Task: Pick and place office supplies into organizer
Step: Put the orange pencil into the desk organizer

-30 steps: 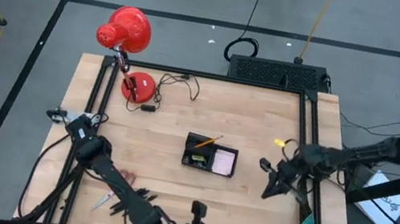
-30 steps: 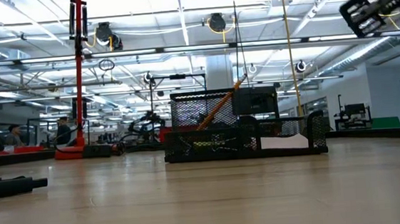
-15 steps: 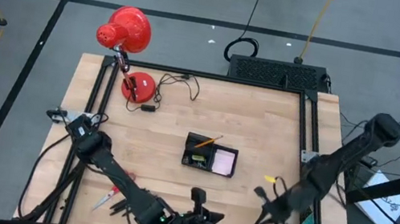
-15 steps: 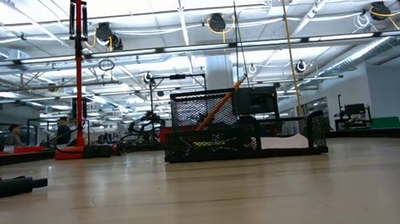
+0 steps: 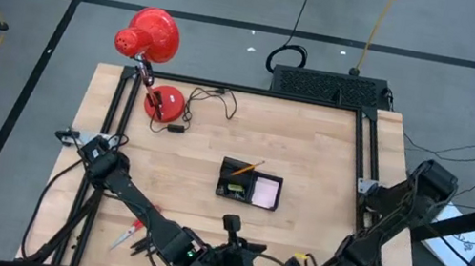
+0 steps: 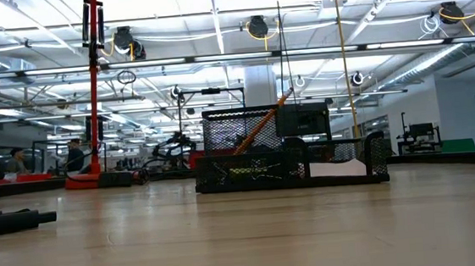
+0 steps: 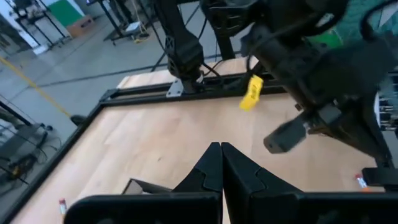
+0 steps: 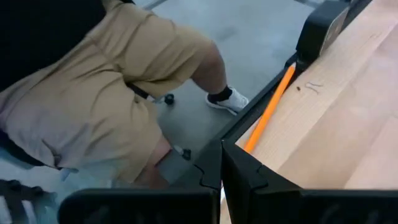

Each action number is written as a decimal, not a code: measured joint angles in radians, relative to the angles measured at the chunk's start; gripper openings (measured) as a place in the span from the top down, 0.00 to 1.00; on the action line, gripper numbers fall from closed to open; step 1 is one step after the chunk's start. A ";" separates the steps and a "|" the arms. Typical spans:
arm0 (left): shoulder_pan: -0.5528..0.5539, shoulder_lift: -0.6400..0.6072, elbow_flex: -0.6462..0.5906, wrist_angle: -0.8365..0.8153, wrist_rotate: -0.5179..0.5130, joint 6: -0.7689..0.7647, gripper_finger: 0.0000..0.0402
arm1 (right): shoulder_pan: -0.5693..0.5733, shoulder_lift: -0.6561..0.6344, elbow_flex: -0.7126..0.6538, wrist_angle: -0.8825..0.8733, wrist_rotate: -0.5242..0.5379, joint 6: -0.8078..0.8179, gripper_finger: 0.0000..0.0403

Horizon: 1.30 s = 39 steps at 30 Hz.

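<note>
A: While both arms are at the counter's (image 5: 310, 164) near edge, how are their jaws?

B: Left gripper (image 7: 221, 163) and right gripper (image 8: 219, 169) are both pressed together, holding nothing.

A: And the organizer (image 5: 249, 184)?

B: Mid-counter, an orange pencil (image 5: 247, 167) leaning in it.

We see the black organizer (image 5: 249, 184) at table centre, an orange pencil (image 5: 245, 167) leaning out toward one o'clock, pink notes (image 5: 265, 192) inside.

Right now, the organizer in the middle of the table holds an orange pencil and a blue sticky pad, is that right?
Not quite: the pad is pink, not blue, as the high view shows. The organizer does sit mid-table with an orange pencil in it.
</note>
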 joint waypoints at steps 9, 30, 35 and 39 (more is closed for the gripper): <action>-0.015 0.000 0.000 -0.038 0.010 -0.069 0.99 | -0.013 -0.022 0.004 -0.073 0.006 -0.017 1.00; -0.024 0.000 0.000 -0.040 0.009 -0.058 0.99 | -0.241 -0.228 0.008 -0.252 -0.080 -0.191 1.00; -0.025 0.000 0.000 -0.041 0.008 -0.030 0.98 | -0.302 -0.228 0.046 -0.243 -0.107 -0.229 1.00; -0.025 0.000 0.000 -0.041 0.007 -0.002 0.99 | -0.317 -0.200 0.087 -0.241 -0.158 -0.240 1.00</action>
